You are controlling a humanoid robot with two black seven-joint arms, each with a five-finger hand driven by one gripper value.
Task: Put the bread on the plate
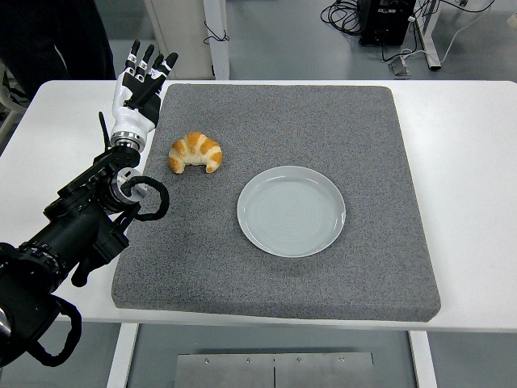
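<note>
A golden croissant [195,152] lies on the grey mat [347,121], left of centre. A pale grey plate [292,210] sits empty on the mat, to the right of and nearer than the croissant. My left hand [142,78] is raised at the mat's far left corner, fingers spread and holding nothing, a short way left of and beyond the croissant. The right arm is out of view.
The grey mat covers most of the white table [468,162]. A dark-clothed person [56,36] stands at the top left beyond the table. Table legs and cables show on the floor beyond.
</note>
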